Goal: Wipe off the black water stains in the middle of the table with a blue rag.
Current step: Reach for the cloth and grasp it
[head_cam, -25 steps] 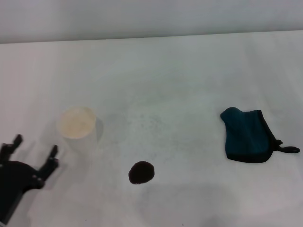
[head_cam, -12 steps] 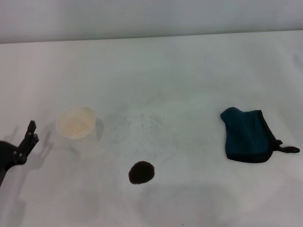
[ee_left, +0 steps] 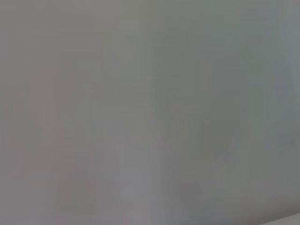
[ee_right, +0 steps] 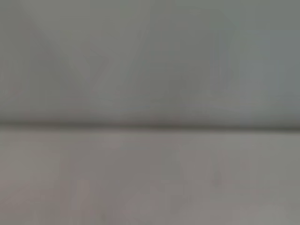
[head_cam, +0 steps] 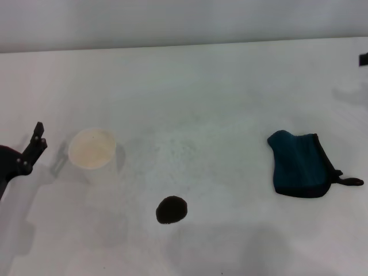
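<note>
Teal-blue rag (head_cam: 300,164): flat on tabletop (head_cam: 218,86), right side, ungripped. Black stain (head_cam: 171,210): front centre, unwiped. White cup (head_cam: 92,150): near left gripper (head_cam: 31,150), fingers' state unclear. Right gripper barely in view. Risk: toppling cup.

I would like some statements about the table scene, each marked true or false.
1. The rag lies on the stain. False: they lie apart; the rag is on the robot's right.
2. The cup stands upright on the table. True.
3. The left gripper holds the rag. False: it is beside the cup, far from the rag.
4. The stain is nearer the camera than the cup. True.
</note>
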Robot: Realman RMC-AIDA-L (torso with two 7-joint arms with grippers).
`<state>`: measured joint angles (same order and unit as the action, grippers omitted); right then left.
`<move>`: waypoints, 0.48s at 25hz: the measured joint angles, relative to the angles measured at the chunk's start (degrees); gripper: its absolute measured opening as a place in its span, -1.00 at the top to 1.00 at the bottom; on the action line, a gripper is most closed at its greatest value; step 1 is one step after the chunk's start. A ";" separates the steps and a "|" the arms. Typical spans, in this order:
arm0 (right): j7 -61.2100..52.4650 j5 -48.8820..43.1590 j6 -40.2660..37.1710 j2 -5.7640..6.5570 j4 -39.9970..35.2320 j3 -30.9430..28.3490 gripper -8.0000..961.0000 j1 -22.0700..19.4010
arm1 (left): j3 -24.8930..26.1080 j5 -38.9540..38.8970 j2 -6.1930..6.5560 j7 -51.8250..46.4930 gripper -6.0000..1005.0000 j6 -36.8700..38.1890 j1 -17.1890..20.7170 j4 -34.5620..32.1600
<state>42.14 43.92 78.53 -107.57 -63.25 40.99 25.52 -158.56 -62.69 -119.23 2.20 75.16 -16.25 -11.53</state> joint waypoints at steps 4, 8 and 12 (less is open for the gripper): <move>-3.67 -12.27 8.40 -3.46 -6.90 0.39 -0.80 3.92 | 0.00 -0.08 0.06 0.00 -0.75 0.17 -1.23 0.58; -5.82 -21.30 12.28 -7.24 -9.96 4.75 -0.80 7.09 | 0.01 -0.11 0.14 0.01 -0.75 0.25 -2.47 0.62; -11.11 -23.03 11.62 -7.46 -9.10 14.51 -0.80 7.88 | 0.07 -0.44 0.14 0.05 -0.76 0.28 -3.20 0.69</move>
<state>31.03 20.89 90.15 -115.03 -72.35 55.50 33.40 -158.49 -63.13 -119.09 2.25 75.44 -19.45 -10.85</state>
